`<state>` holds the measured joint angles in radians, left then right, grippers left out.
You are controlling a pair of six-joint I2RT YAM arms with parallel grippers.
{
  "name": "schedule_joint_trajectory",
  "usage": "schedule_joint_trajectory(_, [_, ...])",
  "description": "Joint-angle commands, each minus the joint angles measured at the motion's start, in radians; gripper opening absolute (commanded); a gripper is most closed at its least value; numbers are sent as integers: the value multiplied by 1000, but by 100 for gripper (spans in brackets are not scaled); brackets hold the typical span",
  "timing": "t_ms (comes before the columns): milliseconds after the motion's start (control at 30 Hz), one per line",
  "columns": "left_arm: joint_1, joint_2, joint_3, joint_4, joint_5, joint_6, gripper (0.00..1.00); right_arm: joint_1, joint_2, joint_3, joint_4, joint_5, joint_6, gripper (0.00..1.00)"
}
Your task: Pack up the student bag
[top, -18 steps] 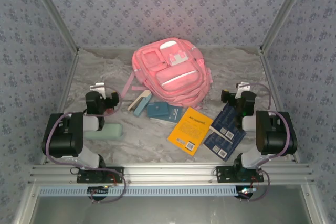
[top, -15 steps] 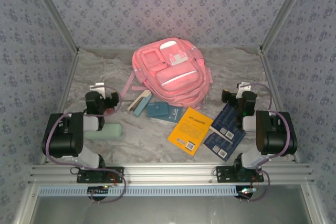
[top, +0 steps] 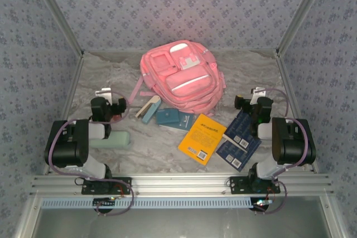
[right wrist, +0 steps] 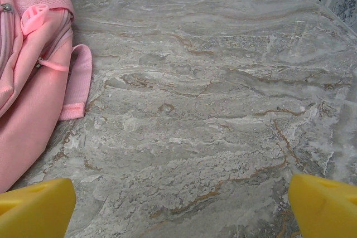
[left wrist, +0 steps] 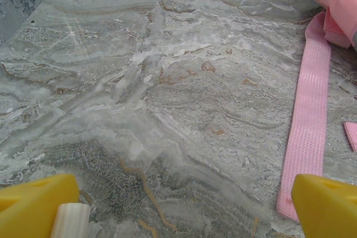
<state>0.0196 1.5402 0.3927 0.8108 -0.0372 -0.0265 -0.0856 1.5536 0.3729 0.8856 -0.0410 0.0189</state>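
The pink backpack [top: 184, 79] lies far and central on the counter [top: 150, 154], its long axis slanting from far left to near right. It sits to the right of the left claw [left wrist: 184, 207] and to the left of the right claw [right wrist: 181, 207], neither clearly nearer. Both claws are wide open, holding nothing.

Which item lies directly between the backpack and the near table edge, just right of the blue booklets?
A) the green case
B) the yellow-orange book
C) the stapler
B: the yellow-orange book lies below the backpack, beside the light-blue booklet.
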Motion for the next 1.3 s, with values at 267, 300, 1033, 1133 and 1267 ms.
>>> schedule_joint_trajectory(267, [12, -109, 74, -163, 17, -6, 98, 9, -46, -36, 34, -16, 38, 100])
schedule_joint_trajectory(300, [9, -149, 86, -215, 34, 3, 98, 12, -100, -53, 14, 16, 42, 100])
schedule_joint_trajectory(1033, [-658, -456, 759, -1299, -241, -45, 98, 434, -769, 587, -1284, 223, 350, 100])
schedule_joint_trajectory(1133, [-637, -342, 858, -1384, -286, -138, 98, 341, -720, 637, -1311, -13, 463, 100])
schedule_joint_trajectory(1267, [-566, -164, 967, -1403, -86, -313, 98, 301, -503, 866, -1623, -165, 475, 100])
